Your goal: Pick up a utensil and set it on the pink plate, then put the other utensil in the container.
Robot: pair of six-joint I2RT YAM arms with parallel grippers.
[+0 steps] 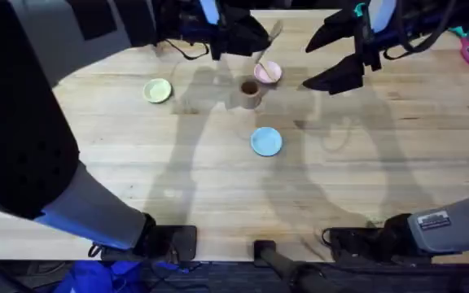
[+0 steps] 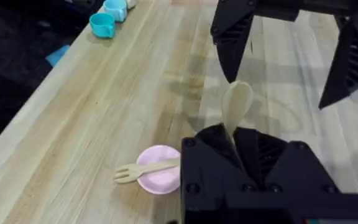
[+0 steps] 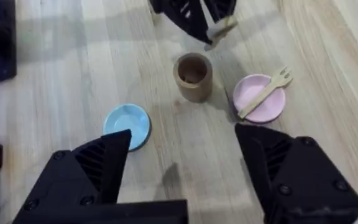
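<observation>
Because the slim fork-headed utensil (image 1: 262,62) already lies across the pink plate (image 1: 271,73), the overhead view suggests the first step is complete. The tan container (image 1: 250,94) stands just beside that plate, at its 7 o'clock. The left hand (image 1: 269,34) hovers at the container's 1 o'clock, past the plate, presumably staging the spoon for a drop. The right hand (image 1: 332,61) hangs at the plate's 3 o'clock, well apart, likely parked clear of the work. A blue plate (image 1: 266,141) and a yellow-green plate (image 1: 157,89) rest unused on the pale wooden table (image 1: 137,179).

Viewed from the left wrist, the left hand (image 2: 238,155) is pinching the spoon (image 2: 235,107) by its handle, bowl pointing away, so the bowl can enter the container first. The plate (image 2: 160,178) carries the fork-headed utensil (image 2: 145,168). Teal cups (image 2: 109,17) sit at the far table edge.

Viewed from the right wrist, the right hand (image 3: 182,168) is spread wide and grips nothing. The container (image 3: 192,76) stands upright and appears empty, between the two plates.
</observation>
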